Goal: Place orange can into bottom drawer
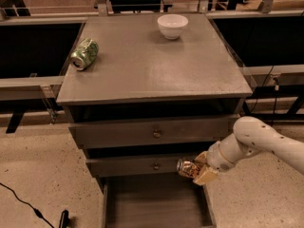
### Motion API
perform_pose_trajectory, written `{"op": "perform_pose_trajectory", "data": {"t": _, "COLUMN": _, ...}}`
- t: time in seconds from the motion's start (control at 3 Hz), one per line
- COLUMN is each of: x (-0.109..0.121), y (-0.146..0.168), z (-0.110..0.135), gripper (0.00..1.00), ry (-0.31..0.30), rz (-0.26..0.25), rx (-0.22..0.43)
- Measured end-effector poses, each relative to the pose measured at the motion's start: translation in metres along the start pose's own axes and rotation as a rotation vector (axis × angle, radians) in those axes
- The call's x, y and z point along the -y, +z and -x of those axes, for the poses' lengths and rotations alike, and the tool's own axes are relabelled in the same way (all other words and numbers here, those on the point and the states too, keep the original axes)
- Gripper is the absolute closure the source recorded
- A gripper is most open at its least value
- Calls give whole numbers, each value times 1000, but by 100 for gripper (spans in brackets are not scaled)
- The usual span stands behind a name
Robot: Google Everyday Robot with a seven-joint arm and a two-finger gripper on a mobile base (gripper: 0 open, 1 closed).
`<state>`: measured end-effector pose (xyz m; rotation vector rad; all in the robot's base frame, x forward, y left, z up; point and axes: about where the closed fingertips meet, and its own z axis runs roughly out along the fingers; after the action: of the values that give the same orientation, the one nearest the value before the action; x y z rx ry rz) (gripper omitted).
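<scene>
**Orange can held over the open bottom drawer**

The gripper [195, 168] hangs at the right front of the table [152, 75], level with the lower knobbed drawer [123, 166] and just above the right side of the bottom drawer [152, 205]. Its tan fingers [204, 176] are clamped on the orange can [185, 167], one above it and one below. The can lies on its side in the air with one silver end pointing left. It is not touching the drawer floor. The white arm [256, 139] reaches in from the right edge of the view.

The bottom drawer is pulled out and shows its plank floor and thin side walls. The two drawers above it are shut, the upper one [118, 134] with a small round knob [156, 134]. On the table top a green can [84, 54] lies on its side near the left edge, and a white bowl [172, 25] stands near the back. The two are well apart.
</scene>
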<state>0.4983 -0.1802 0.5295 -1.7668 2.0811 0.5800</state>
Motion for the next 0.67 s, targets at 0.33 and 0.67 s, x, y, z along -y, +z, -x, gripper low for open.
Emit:
{"op": "perform_pose_trajectory", "data": {"t": 0.33, "x": 10, "y": 24, "z": -20, "gripper": 100, "ry": 34, "rz": 23, "rx": 45}}
{"op": "perform_pose_trajectory", "data": {"t": 0.67, "x": 45, "y": 71, "z": -58, "gripper": 100, "ry": 30, "rz": 1, "rx": 141}}
